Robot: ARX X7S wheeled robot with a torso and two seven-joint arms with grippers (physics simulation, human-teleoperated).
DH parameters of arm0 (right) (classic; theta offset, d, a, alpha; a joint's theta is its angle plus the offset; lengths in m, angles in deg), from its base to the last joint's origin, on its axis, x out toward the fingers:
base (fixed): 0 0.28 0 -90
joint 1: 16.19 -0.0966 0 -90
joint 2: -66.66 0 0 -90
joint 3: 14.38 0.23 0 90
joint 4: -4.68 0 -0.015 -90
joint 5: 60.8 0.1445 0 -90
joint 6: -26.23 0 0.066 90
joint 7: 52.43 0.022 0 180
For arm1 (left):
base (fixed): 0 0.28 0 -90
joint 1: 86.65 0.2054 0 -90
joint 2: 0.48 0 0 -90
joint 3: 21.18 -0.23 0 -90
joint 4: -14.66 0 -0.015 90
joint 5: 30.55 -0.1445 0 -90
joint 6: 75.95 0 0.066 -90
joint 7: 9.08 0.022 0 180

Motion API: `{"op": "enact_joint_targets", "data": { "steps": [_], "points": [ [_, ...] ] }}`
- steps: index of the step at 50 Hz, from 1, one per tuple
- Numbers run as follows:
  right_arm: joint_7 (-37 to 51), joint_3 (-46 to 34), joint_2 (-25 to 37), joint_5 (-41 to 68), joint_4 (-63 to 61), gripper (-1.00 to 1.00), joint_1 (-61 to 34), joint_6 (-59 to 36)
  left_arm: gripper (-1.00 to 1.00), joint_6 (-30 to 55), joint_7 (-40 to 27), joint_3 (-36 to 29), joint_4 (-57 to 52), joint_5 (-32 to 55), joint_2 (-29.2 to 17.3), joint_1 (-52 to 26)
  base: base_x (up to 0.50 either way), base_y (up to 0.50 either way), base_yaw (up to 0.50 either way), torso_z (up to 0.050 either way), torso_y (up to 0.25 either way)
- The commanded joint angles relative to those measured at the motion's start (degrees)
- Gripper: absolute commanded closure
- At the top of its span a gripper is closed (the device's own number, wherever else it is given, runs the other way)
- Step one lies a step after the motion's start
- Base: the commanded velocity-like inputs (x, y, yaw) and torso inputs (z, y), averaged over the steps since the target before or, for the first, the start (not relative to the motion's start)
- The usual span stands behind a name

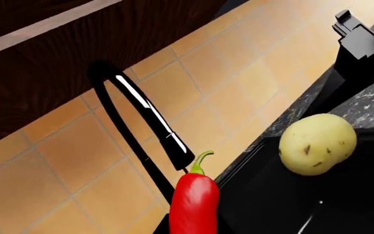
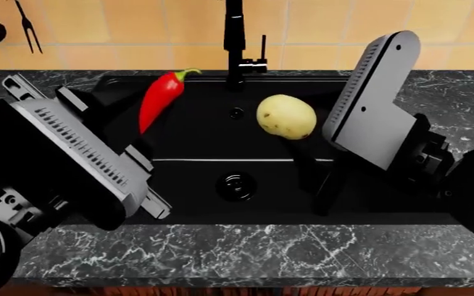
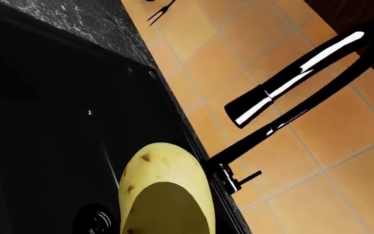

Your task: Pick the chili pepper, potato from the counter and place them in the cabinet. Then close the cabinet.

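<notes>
Over the black sink basin (image 2: 195,185), set in the marble counter (image 2: 220,253), our right gripper (image 2: 296,143) carries the potato (image 2: 286,116) and our left gripper (image 2: 142,137) the chili pepper (image 2: 160,97); we should raise both steadily, clear of the faucet (image 2: 235,37), toward the unseen cabinet.

Kitchen — black sink (image 2: 189,139), tall faucet (image 2: 234,37), marble counter (image 2: 220,253), tiled backsplash (image 2: 138,24), hanging utensils (image 2: 10,24)
</notes>
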Motion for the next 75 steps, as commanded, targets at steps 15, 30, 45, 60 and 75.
{"op": "enact_joint_targets", "data": {
  "steps": [15,30,45,60,75],
  "points": [
    [-0.4,-1.3,-1.3,-1.7,-0.1,1.0,-0.5,0.4,1.0,2.0,1.5,0.8,-0.5,3.6,-0.5,-1.6,0.0,0.5,0.0,0.021,0.0],
    [-0.4,-1.9,-1.7,-2.0,-0.2,1.0,-1.0,0.1,1.0,1.9,2.1,1.0,-0.7,3.7,-0.2,-1.6,0.01,0.21,0.0,0.013,0.0],
    [-0.3,-1.9,-2.0,-1.9,0.0,1.0,-1.1,0.2,1.0,1.2,1.5,1.7,-0.6,3.7,-0.5,-1.5,0.38,0.22,0.0,0.0,0.0],
    [-0.1,-2.2,-2.4,-2.1,0.5,1.0,-1.4,-0.2,1.0,0.4,1.2,1.9,-0.5,3.3,-0.7,-0.8,0.09,0.21,0.0,0.0,0.0],
    [0.4,-2.5,-3.0,-2.0,0.9,1.0,-2.0,-1.3,1.0,-0.3,1.0,2.2,-0.3,3.0,-0.7,-0.3,0.02,0.0,0.0,0.0,0.0]
  ]
}}
